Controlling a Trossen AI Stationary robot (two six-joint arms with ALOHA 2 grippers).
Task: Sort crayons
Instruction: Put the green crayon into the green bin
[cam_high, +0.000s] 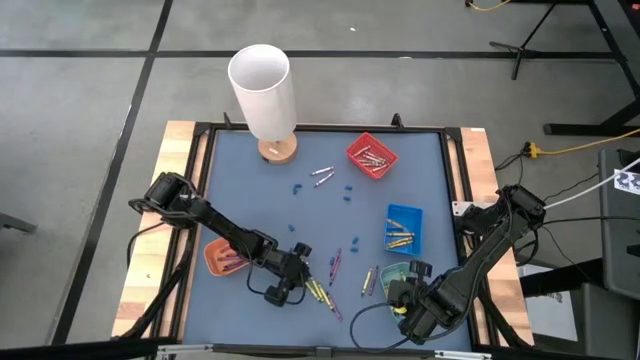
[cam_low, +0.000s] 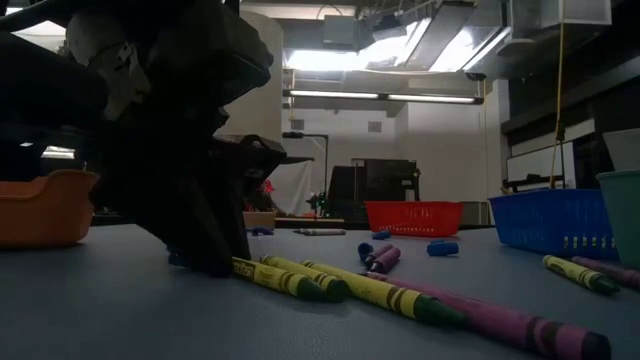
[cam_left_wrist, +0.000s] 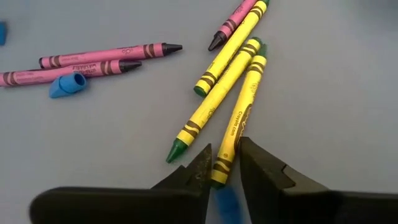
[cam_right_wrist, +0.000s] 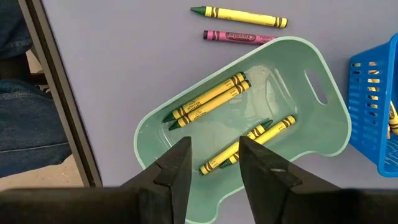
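Near the bench's (cam_high: 250, 190) front edge, my left gripper (cam_left_wrist: 222, 167) has its fingers closing around the end of a yellow paper-wrapped wax crayon (cam_left_wrist: 236, 121). My right gripper (cam_right_wrist: 213, 163) hangs, fingers spread, over the pale green plastic tray (cam_right_wrist: 323, 124) by the front right corner.

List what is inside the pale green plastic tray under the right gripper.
The pale green plastic tray holds four yellow wax crayons in two pairs. The right gripper hovers above, its fingers hiding part of the tray's floor.

Left gripper (cam_left_wrist: 222, 163) astride one crayon (cam_left_wrist: 235, 121), right gripper (cam_right_wrist: 211, 158) over tray (cam_right_wrist: 323, 134) holding crayons (cam_right_wrist: 208, 99)
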